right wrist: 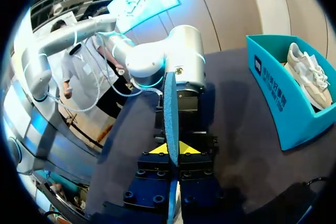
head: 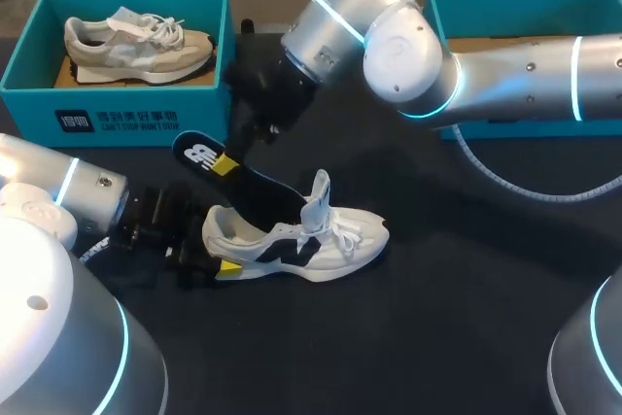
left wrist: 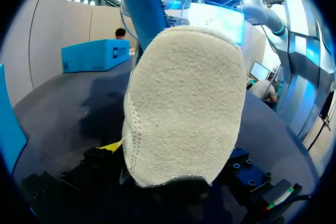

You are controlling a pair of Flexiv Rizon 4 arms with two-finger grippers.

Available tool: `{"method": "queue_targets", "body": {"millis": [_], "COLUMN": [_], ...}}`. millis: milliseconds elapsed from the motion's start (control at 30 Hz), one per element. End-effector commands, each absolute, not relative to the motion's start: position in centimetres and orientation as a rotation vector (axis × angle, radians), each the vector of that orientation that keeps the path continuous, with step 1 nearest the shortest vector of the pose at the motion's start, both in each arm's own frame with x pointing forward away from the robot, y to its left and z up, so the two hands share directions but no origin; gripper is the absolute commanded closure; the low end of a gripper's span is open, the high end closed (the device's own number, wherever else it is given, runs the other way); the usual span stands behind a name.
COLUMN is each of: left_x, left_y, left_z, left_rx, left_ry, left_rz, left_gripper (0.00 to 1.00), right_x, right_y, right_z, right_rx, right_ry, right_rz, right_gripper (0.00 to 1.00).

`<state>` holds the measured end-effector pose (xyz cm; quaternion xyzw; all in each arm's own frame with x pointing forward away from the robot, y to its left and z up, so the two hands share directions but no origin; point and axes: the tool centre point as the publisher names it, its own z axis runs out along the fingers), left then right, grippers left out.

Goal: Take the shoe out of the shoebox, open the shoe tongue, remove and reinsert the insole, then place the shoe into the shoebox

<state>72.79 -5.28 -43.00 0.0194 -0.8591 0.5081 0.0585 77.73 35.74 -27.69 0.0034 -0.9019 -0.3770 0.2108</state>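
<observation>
The white shoe point(head: 326, 240) lay on its sole near mid-table, outside the shoebox point(head: 117, 121) at my 11 o'clock, with its toe toward 3 o'clock. My left gripper point(head: 216, 248) clamped the heel from 9 o'clock, jaws spread wide around it. My right gripper point(right wrist: 171, 148) pinched the dark insole point(head: 260, 193) nearly closed, its front end tucked inside the shoe.
</observation>
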Motion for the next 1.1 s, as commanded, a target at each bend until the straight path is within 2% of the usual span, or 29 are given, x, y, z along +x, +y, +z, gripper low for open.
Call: {"method": "queue_targets", "body": {"millis": [33,300,633,1100], "left_x": [72.7,72.7,72.7,72.7], "left_y": [-5.7,-5.7,-5.7,-5.7], "left_z": [-43.8,-43.8,-43.8,-43.8], "left_rx": [0.059,0.059,0.059,0.059], "left_ry": [-2.604,-2.604,-2.604,-2.604], "left_rz": [1.536,1.536,1.536,1.536], "left_gripper": [1.0,1.0,1.0,1.0], "right_x": [77.6,79.6,81.2,83.5], "right_y": [35.7,38.4,39.2,39.4], "right_z": [-27.7,-24.9,-21.0,-13.0], "right_rx": [0.008,0.075,-0.085,-0.008], "right_ry": [-2.51,-2.493,-2.46,-2.41], "right_rz": [-1.048,-1.197,-1.418,-1.646], "right_gripper": [1.0,1.0,1.0,1.0]}}
